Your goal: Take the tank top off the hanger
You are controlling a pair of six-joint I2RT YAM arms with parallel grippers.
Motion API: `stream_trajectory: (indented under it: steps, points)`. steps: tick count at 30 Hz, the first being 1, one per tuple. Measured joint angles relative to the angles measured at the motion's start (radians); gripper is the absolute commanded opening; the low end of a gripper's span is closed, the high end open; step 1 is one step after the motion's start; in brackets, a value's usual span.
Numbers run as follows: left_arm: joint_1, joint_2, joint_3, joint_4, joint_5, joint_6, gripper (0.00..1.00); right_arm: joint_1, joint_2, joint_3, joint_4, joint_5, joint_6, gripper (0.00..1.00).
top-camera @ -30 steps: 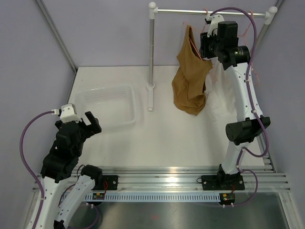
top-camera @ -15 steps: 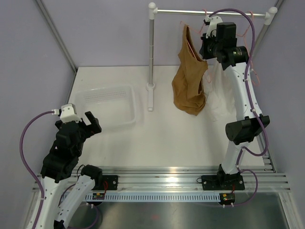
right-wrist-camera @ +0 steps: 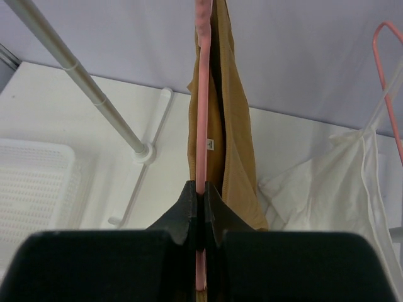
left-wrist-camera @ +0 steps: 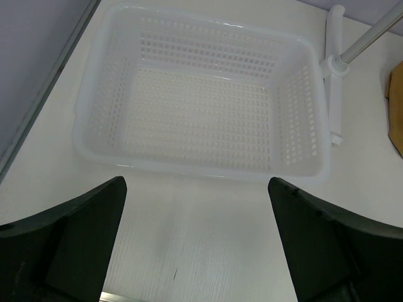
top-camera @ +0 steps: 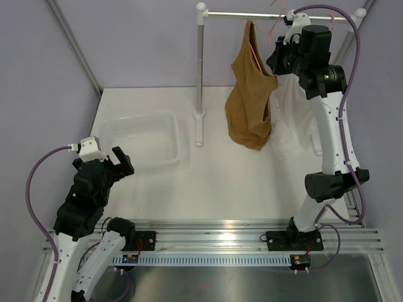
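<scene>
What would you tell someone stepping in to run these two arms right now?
Left gripper: open, empty, well above the table near the white basket.
Right gripper: raised by the rail, shut on the wire of the pink hanger.
Tank top: draped on the hanger, hanging beside the white sheer top.
Done: the hanger is gripped.
Left: get the tank top off the hanger; it is not off yet.
</scene>
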State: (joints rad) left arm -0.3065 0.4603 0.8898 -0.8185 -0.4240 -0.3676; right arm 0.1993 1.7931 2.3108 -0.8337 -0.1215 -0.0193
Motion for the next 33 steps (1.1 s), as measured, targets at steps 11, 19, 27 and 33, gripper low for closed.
stream_trajectory:
  steps: [11, 19, 27, 33]
  points:
    - [0.0, 0.068, 0.08, -0.018, 0.01, -0.002, 0.99, 0.0, -0.348, -0.312, 0.017, -0.054, 0.105, 0.0]
    - [-0.041, 0.2, 0.239, 0.133, 0.195, -0.071, 0.99, 0.001, -0.658, -0.609, -0.049, -0.156, 0.147, 0.0]
    - [-0.55, 0.536, 0.417, 0.25, 0.057, -0.072, 0.99, 0.002, -0.859, -0.72, -0.152, -0.279, 0.163, 0.0]
    - [-0.754, 0.795, 0.632, 0.301, -0.029, 0.019, 0.99, 0.003, -0.908, -0.786, -0.189, -0.333, 0.176, 0.0]
